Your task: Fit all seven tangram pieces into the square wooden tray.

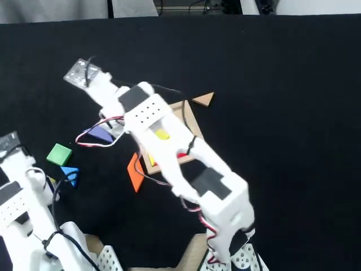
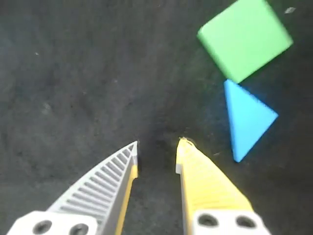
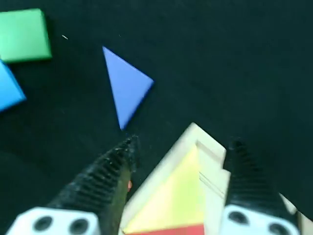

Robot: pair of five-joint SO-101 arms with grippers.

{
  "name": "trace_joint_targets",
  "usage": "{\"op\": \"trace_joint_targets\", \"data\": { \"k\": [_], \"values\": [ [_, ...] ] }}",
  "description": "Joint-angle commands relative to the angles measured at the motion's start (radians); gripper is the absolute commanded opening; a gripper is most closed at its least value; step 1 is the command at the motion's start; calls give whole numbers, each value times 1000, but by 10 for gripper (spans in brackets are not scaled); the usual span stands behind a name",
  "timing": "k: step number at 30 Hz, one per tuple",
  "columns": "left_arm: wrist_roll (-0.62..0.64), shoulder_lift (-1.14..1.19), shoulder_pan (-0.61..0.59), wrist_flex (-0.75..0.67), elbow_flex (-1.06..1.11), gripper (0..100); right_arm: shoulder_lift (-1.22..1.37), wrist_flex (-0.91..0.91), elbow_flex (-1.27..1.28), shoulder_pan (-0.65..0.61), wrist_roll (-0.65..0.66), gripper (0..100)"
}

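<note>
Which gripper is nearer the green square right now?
Left. The left gripper sits just short of the green square; the right gripper is over the tray corner, beyond the purple triangle.

I count 7 pcs: 1 green square point(image 1: 59, 153), 4 tris (light-blue triangle point(image 1: 70, 174), violet triangle point(image 1: 101, 134), tan triangle point(image 1: 203, 100), yellow triangle point(image 3: 171, 196)), 1 orange pc point(image 1: 135, 172), 1 red pc point(image 3: 168, 230). 1 wooden tray point(image 3: 190, 137). 2 arms: left arm point(image 1: 22, 214) lower left, right arm point(image 1: 169, 141) centre.
</note>
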Motion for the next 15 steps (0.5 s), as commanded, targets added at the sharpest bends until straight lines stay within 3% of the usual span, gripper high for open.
{"op": "trace_joint_targets", "data": {
  "k": [1,6,15],
  "values": [
    [17,-35,-45,-34,8,134,74,14,-160,-52,5,309],
    [21,-71,-45,-69,41,134,274,66,-381,-107,6,359],
    [21,-86,-45,-86,56,134,647,222,-854,-91,12,362]
  ]
}}
